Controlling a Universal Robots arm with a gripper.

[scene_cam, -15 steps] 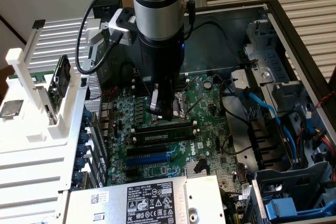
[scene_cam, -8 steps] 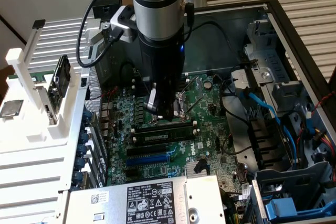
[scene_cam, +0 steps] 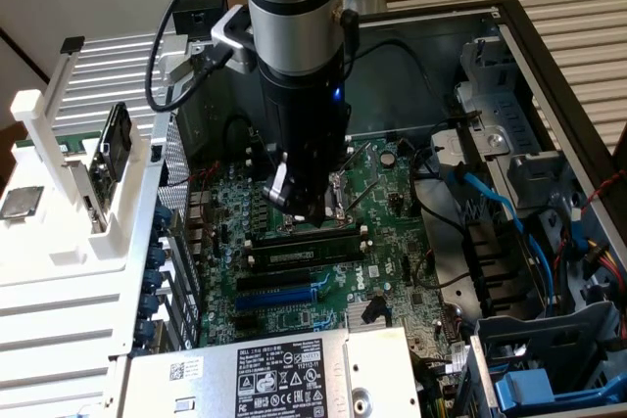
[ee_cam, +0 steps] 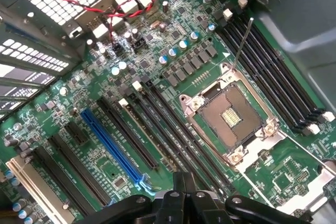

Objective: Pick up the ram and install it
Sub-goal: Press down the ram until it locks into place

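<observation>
Jaws (ee_cam: 184, 184): low over the motherboard (ee_cam: 100, 156), at one end of the black memory slots (ee_cam: 173, 129) beside the CPU socket (ee_cam: 231, 111). Can't tell if they're open or closed, or holding anything.
Jaws, exterior view (scene_cam: 304, 210): on the arm (scene_cam: 294, 36), hanging straight down between socket and slots.
Ram (scene_cam: 304, 252): best match is a long dark stick along the slot row, just beside the jaws on the near side. Can't tell if it's seated.
Blue slot (ee_cam: 113, 145): next to the black slots, on the side away from the socket.
Case (scene_cam: 549, 66): open, on the worktop.
White rack (scene_cam: 59, 242): at the exterior view's left, just outside the case.
</observation>
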